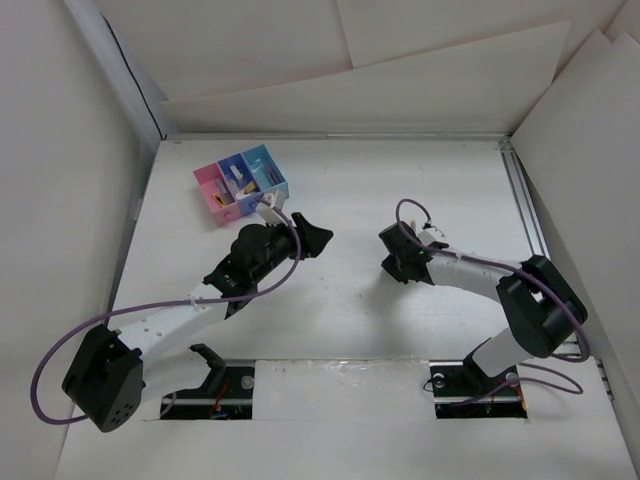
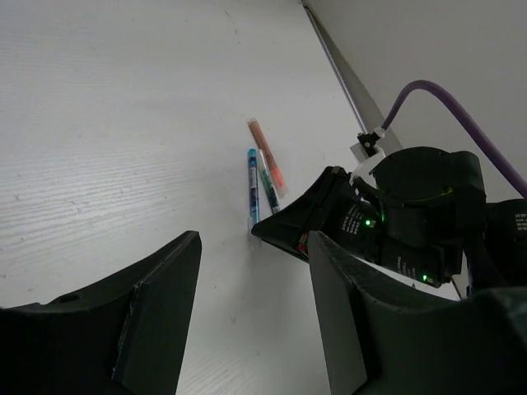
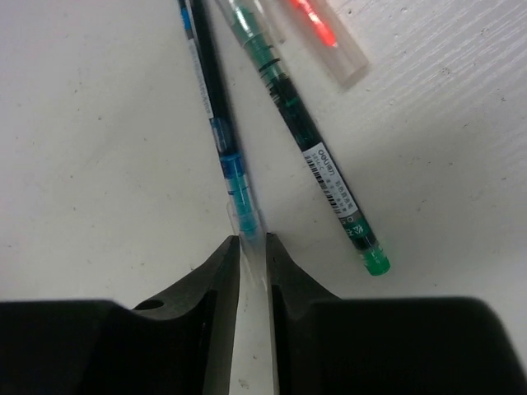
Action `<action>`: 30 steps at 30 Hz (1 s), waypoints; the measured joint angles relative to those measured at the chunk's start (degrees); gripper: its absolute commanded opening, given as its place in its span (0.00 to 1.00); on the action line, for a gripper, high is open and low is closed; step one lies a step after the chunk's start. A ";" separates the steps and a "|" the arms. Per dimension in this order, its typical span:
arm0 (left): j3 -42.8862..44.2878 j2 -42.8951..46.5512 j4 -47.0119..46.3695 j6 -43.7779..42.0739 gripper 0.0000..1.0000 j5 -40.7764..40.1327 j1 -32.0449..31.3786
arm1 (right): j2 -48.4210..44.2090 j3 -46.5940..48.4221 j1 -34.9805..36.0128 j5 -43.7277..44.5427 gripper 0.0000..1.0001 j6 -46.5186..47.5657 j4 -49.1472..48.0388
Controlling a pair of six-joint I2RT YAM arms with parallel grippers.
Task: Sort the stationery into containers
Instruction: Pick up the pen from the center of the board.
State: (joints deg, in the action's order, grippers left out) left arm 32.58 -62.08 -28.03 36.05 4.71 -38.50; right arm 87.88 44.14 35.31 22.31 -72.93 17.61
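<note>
Three pens lie side by side on the white table: a blue pen (image 3: pixel 222 140), a dark green pen (image 3: pixel 305 123) and a pink-orange pen (image 3: pixel 325 33). My right gripper (image 3: pixel 254 247) is shut on the clear near end of the blue pen, down at the table. The left wrist view shows the same blue pen (image 2: pixel 253 185), green pen (image 2: pixel 267 183) and pink-orange pen (image 2: pixel 268 152) beside the right gripper (image 2: pixel 280 226). My left gripper (image 2: pixel 251 304) is open and empty above bare table, in front of the containers (image 1: pixel 213 190). The pink, dark blue and light blue bins hold small items.
White walls close in the table on the left, back and right. A purple cable loops off each arm. The right arm's wrist (image 2: pixel 420 214) stands close in front of my left gripper. The bins stand at the back left.
</note>
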 measured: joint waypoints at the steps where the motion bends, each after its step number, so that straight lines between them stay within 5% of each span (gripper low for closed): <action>1: 0.00 0.00 -0.04 0.00 0.51 -0.11 0.00 | 0.00 0.00 0.11 -0.02 0.18 0.00 -0.17; 7: 0.00 -2.56 0.15 -0.02 0.51 -0.48 0.48 | 0.13 -0.39 0.46 -0.28 0.00 1.33 -1.90; 19: 1.92 -6.16 3.08 -0.26 0.55 -1.81 2.64 | -3.76 -0.44 7.15 -0.07 0.00 15.41 -6.71; 30: 6.97 -19.15 2.84 -0.26 0.63 9.31 2.64 | -14.14 -1.05 7.17 -11.65 0.00 28.35 -14.19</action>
State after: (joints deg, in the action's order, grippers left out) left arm 39.55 -81.23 -25.19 35.79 14.02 -35.86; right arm 73.73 43.09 42.48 10.66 -44.58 3.42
